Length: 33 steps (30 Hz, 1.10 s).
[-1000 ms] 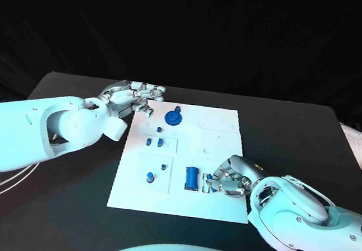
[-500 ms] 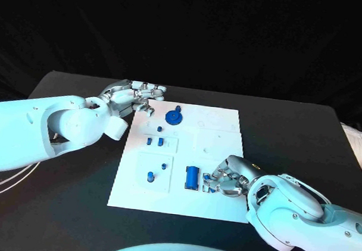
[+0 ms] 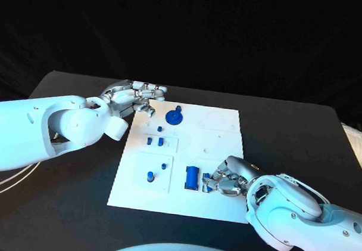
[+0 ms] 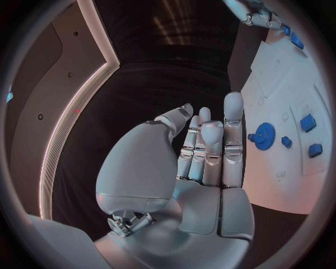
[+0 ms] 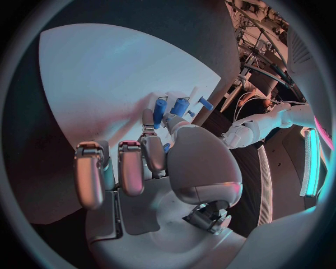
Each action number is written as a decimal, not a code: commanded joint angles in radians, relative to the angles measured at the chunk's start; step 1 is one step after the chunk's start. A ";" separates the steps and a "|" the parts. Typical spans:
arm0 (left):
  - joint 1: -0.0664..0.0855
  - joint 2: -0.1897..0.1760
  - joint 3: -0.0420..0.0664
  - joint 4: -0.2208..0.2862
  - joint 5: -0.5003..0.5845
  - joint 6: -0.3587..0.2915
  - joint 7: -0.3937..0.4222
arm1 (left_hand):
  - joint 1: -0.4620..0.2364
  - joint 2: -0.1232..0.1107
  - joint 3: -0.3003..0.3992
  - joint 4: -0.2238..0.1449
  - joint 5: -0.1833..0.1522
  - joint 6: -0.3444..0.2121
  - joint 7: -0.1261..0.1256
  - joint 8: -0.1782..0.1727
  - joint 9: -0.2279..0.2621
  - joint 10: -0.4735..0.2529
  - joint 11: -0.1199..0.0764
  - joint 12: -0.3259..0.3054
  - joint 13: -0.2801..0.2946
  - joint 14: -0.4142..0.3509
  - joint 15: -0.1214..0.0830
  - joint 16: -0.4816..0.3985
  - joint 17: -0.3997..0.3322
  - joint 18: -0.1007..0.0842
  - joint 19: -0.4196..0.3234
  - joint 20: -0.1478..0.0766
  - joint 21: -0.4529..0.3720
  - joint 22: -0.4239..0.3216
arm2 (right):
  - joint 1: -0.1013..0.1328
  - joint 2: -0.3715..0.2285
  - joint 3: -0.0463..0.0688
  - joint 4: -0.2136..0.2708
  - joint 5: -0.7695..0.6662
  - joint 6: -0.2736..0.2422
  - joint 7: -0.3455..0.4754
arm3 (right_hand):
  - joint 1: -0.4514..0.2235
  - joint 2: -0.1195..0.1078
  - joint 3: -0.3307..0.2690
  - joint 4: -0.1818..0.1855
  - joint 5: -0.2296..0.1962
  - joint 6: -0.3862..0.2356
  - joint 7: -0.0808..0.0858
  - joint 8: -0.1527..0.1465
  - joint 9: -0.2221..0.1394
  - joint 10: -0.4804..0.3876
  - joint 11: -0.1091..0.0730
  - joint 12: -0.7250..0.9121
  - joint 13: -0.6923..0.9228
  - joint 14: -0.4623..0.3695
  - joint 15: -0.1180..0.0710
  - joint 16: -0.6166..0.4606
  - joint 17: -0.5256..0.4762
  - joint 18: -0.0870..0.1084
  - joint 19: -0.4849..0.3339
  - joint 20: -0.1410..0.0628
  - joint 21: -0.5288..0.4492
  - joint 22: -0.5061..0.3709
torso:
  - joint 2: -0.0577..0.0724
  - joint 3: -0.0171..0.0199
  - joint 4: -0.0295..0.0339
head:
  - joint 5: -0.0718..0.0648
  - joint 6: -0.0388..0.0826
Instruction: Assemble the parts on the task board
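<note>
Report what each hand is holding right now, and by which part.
The left hand holds nothing; its fingers are straight beside the task board. The right hand is curled down at a small blue part near the large blue cylinder; an actual hold cannot be told.

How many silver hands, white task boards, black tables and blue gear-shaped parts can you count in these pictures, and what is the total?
Silver hands: 2, the left hand and the right hand
White task board: 1
Black table: 1
Blue gear-shaped part: 1
Total: 5
</note>
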 commanded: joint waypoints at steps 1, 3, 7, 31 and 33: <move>0.000 0.001 0.001 0.003 -0.005 0.021 0.002 | -0.004 0.007 -0.003 0.001 0.005 -0.006 0.001 0.003 -0.001 -0.004 0.000 0.004 0.001 -0.007 -0.002 -0.005 -0.001 0.015 -0.004 -0.001 -0.003 -0.001 | -0.001 0.004 0.000 0.003 -0.008 0.032 -0.008 | -0.010 0.005 -0.011 0.004 0.006 0.011 -0.001 0.006 0.003 0.009 -0.004 0.011 0.070 0.077 -0.008 0.001 0.127 -0.012 0.058 -0.006 0.003 0.215 | 0.000 0.0002 0.0001 | 0.000 -0.001; 0.000 0.001 0.001 0.002 -0.005 0.021 0.002 | -0.004 0.007 -0.003 0.001 0.005 -0.006 0.001 0.003 -0.001 -0.004 0.000 0.004 0.001 -0.007 -0.002 -0.005 -0.001 0.015 -0.004 -0.001 -0.003 -0.001 | -0.001 0.004 0.000 0.003 -0.008 0.033 -0.006 | -0.011 0.007 -0.016 0.008 0.006 0.013 -0.002 0.008 0.005 0.011 -0.005 0.015 0.072 0.077 -0.009 0.002 0.128 -0.013 0.058 -0.006 0.003 0.215 | 0.000 0.0002 -0.0001 | 0.000 -0.002; 0.000 0.002 0.001 0.001 -0.006 0.022 0.002 | -0.004 0.007 -0.003 0.001 0.005 -0.006 0.001 0.003 -0.001 -0.004 0.000 0.004 0.001 -0.007 -0.002 -0.005 -0.001 0.015 -0.004 -0.001 -0.003 -0.001 | -0.001 0.003 0.000 0.004 -0.010 0.032 -0.002 | -0.019 0.010 -0.036 0.024 0.003 0.015 -0.004 0.014 0.008 0.015 -0.007 0.020 0.076 0.077 -0.010 0.002 0.129 -0.013 0.059 -0.008 0.004 0.216 | 0.000 -0.0001 -0.0008 | 0.000 -0.002; 0.000 -0.001 0.001 0.000 -0.006 0.024 0.002 | -0.004 0.007 -0.003 0.001 0.005 -0.006 0.001 0.003 -0.001 -0.004 0.000 0.004 0.001 -0.007 -0.002 -0.005 -0.001 0.015 -0.004 -0.001 -0.003 -0.001 | -0.002 -0.033 0.000 0.021 -0.023 0.027 0.051 | 0.011 0.021 -0.200 0.026 -0.175 0.000 -0.006 0.038 0.025 0.018 -0.009 0.016 0.083 0.078 -0.012 0.002 0.131 -0.013 0.061 -0.011 0.005 0.219 | 0.000 0.0006 -0.0008 | 0.002 -0.001; 0.000 -0.001 0.001 0.000 -0.006 0.024 0.001 | -0.004 0.007 -0.003 0.001 0.005 -0.006 0.001 0.003 -0.001 -0.004 0.000 0.004 0.001 -0.007 -0.002 -0.005 -0.001 0.015 -0.004 -0.001 -0.003 -0.001 | -0.002 -0.038 0.000 0.023 -0.022 0.031 0.055 | 0.025 0.021 -0.207 0.022 -0.189 -0.001 -0.006 0.039 0.025 0.017 -0.008 0.015 0.083 0.078 -0.012 0.002 0.130 -0.013 0.060 -0.011 0.004 0.218 | 0.000 0.0009 -0.0008 | 0.002 -0.001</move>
